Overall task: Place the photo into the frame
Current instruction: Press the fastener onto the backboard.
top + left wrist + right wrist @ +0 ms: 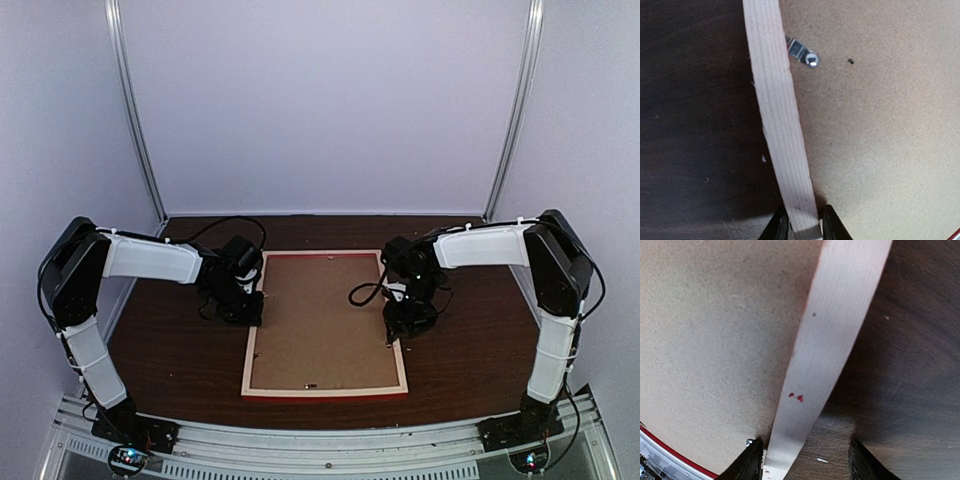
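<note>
The frame (253, 330) lies face down on the table, pale wood back up, with a plain brown backing board (320, 320) filling it. My left gripper (250, 305) is partly open around the frame's left rail (777, 115), its black fingers (831, 226) close to both sides of the wood. My right gripper (398, 322) straddles the right rail (832, 340) and is open. One finger (751, 460) sits at the rail's inner edge and the other (860, 462) stands well clear over the table. The photo is hidden.
A small metal turn clip (802, 52) sits on the backing board (880, 140) beside the left rail. Dark wooden table (470, 350) surrounds the frame. White walls close in at the back and sides.
</note>
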